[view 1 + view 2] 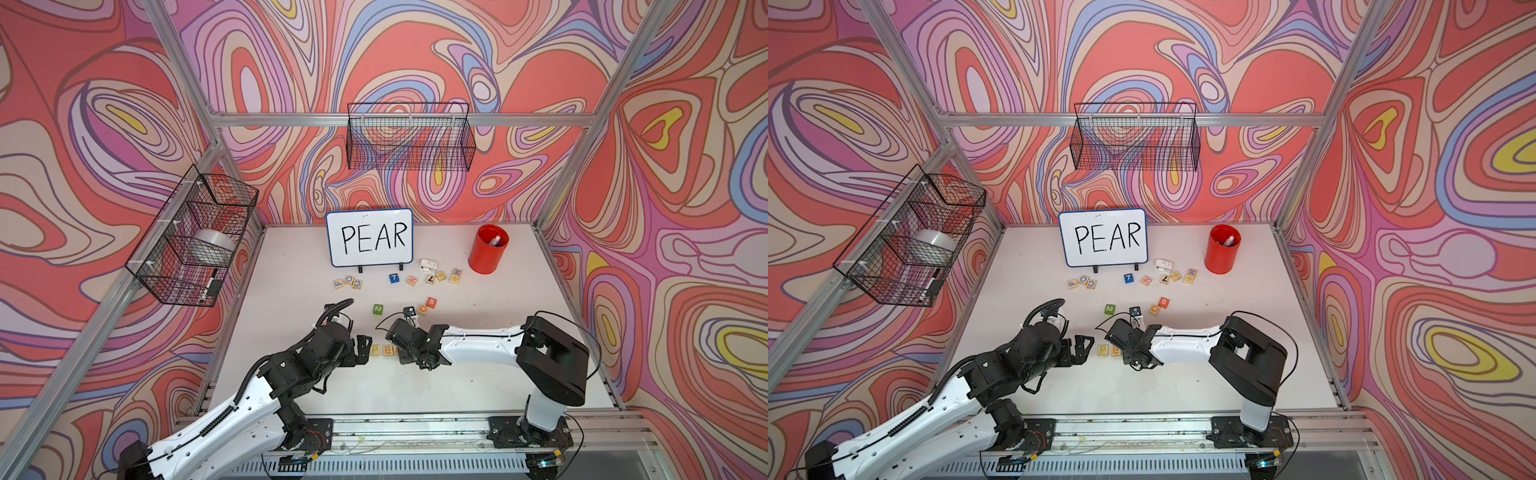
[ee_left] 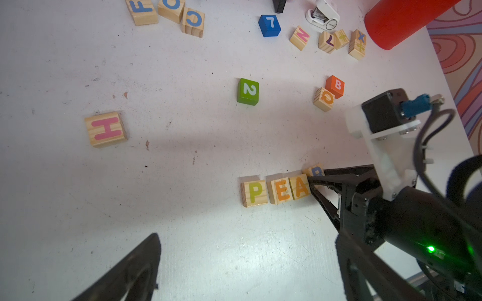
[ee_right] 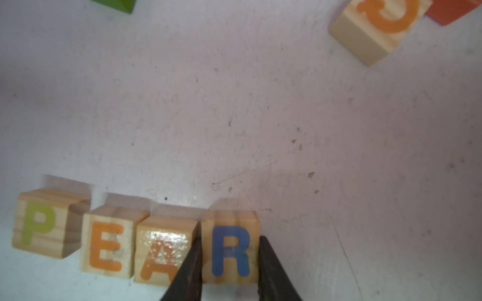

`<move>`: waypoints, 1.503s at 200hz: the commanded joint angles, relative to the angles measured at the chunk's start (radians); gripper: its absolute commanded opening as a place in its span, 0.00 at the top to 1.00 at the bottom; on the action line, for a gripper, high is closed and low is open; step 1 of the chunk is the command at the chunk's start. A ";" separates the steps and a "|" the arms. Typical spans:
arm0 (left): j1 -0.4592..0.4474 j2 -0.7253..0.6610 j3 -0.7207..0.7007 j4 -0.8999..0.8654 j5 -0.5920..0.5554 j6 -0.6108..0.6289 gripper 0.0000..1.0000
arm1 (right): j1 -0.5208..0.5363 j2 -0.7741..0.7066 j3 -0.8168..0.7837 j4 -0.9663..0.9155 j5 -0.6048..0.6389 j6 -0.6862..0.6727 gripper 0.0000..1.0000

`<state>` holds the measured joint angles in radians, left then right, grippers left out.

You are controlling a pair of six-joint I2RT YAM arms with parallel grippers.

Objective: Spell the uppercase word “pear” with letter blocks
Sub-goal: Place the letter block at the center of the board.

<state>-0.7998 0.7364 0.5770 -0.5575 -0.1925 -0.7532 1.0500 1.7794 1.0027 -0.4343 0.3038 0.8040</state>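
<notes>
Row of letter blocks sits at the front-middle of the tabletop (image 1: pixel 478 374), between the two arms, reading P-E-A-R in the right wrist view. P block (image 3: pixel 39 224) has a yellow-green letter and stands a small gap away from the E block (image 3: pixel 107 245), which has an orange letter. The E touches the A block (image 3: pixel 161 250), also orange and glare-washed on its top face. R block (image 3: pixel 230 260), blue letter, closes the row. Right gripper (image 3: pixel 230 241) is clamped on the R block: its dark fingers (image 3: pixel 190 271) press the block's two sides, and one of them is wedged between A and R. In both top views only P and E show; the right arm covers A and R. Left gripper (image 1: pixel 362 347) hangs just beside the P end of the row, not touching it, fingers spread wide with nothing between them. Whiteboard (image 1: pixel 370 237) lettered PEAR stands at the back. H block (image 2: pixel 105 129) and green 2 cube (image 2: pixel 247 91) lie well apart from the row.
</notes>
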 commanded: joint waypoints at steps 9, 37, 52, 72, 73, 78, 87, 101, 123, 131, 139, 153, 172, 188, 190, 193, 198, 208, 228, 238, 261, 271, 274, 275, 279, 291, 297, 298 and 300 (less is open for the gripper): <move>-0.007 0.006 -0.002 -0.022 -0.020 -0.012 0.00 | 0.005 0.024 0.016 -0.003 -0.001 0.021 0.69; -0.006 0.014 -0.006 -0.022 -0.018 -0.014 0.00 | 0.005 0.017 0.011 -0.001 -0.005 0.027 0.69; -0.007 0.018 -0.006 -0.022 -0.017 -0.015 0.00 | 0.006 0.012 0.008 0.003 -0.009 0.030 0.68; -0.007 0.018 -0.006 -0.021 -0.019 -0.017 0.00 | 0.008 0.005 0.002 0.003 -0.009 0.037 0.66; -0.006 0.018 -0.006 -0.021 -0.019 -0.017 0.00 | 0.007 0.005 0.002 0.003 -0.009 0.037 0.66; -0.007 0.018 -0.006 -0.019 -0.019 -0.017 0.00 | 0.008 0.001 0.001 0.003 -0.011 0.037 0.65; -0.007 0.018 -0.006 -0.019 -0.021 -0.015 0.00 | 0.007 -0.001 0.001 0.002 -0.010 0.038 0.64; -0.007 0.020 -0.002 -0.021 -0.023 -0.015 0.00 | 0.007 -0.002 0.002 0.000 -0.011 0.038 0.63; -0.007 0.021 -0.003 -0.022 -0.022 -0.015 0.00 | 0.008 -0.034 0.004 -0.003 -0.010 0.040 0.63; -0.007 0.021 -0.002 -0.022 -0.023 -0.017 0.00 | 0.008 -0.038 0.003 -0.005 -0.008 0.041 0.62; -0.007 0.021 -0.002 -0.021 -0.023 -0.017 0.00 | 0.010 -0.042 0.004 -0.010 -0.005 0.041 0.62; -0.007 0.020 -0.001 -0.021 -0.023 -0.017 0.00 | 0.009 -0.049 0.004 -0.019 -0.002 0.044 0.60; -0.006 0.020 0.000 -0.023 -0.025 -0.017 0.00 | 0.009 -0.069 0.002 -0.032 0.009 0.046 0.56; -0.006 0.017 0.002 -0.027 -0.026 -0.017 0.00 | 0.013 -0.101 0.001 -0.045 0.035 0.054 0.55; -0.007 0.018 0.003 -0.028 -0.028 -0.017 0.00 | 0.014 -0.106 0.001 -0.047 0.040 0.055 0.55; -0.006 0.018 0.003 -0.032 -0.026 -0.017 0.00 | 0.016 -0.114 -0.001 -0.048 0.048 0.054 0.55; -0.007 0.018 0.005 -0.038 -0.029 -0.018 0.00 | 0.018 -0.130 -0.002 -0.047 0.058 0.055 0.54; -0.006 0.015 0.009 -0.057 -0.037 -0.025 0.00 | 0.019 -0.163 -0.003 -0.050 0.078 0.056 0.54; -0.006 -0.003 -0.001 -0.071 -0.050 -0.040 0.00 | 0.019 -0.200 0.009 -0.087 0.130 0.057 0.48; -0.006 -0.013 -0.009 -0.066 -0.053 -0.044 0.00 | 0.018 -0.195 0.024 -0.112 0.165 0.043 0.45; -0.006 -0.006 -0.011 -0.072 -0.061 -0.057 0.00 | 0.012 -0.134 0.086 -0.197 0.223 0.015 0.39; -0.006 0.004 -0.007 -0.077 -0.062 -0.063 0.00 | 0.006 -0.099 0.104 -0.220 0.241 0.006 0.37; -0.006 0.007 -0.006 -0.080 -0.062 -0.064 0.00 | 0.003 -0.089 0.107 -0.222 0.243 0.002 0.36; -0.007 0.008 -0.006 -0.080 -0.061 -0.064 0.00 | 0.003 -0.086 0.107 -0.222 0.243 0.000 0.36; -0.007 0.011 -0.005 -0.081 -0.061 -0.066 0.00 | -0.001 -0.076 0.109 -0.221 0.243 -0.006 0.36; -0.006 0.020 -0.002 -0.079 -0.062 -0.069 0.00 | -0.018 -0.052 0.108 -0.206 0.236 -0.024 0.35; -0.006 0.025 0.002 -0.077 -0.063 -0.069 0.00 | -0.028 -0.045 0.104 -0.191 0.227 -0.036 0.34; -0.006 0.025 0.002 -0.077 -0.062 -0.069 0.00 | -0.030 -0.043 0.103 -0.190 0.225 -0.038 0.34; -0.005 0.026 0.002 -0.078 -0.063 -0.069 0.00 | -0.033 -0.041 0.101 -0.184 0.221 -0.042 0.35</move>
<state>-0.7998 0.7486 0.5770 -0.5991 -0.2295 -0.7975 1.0485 1.6939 1.1023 -0.5896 0.4927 0.8104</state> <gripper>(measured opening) 0.999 0.649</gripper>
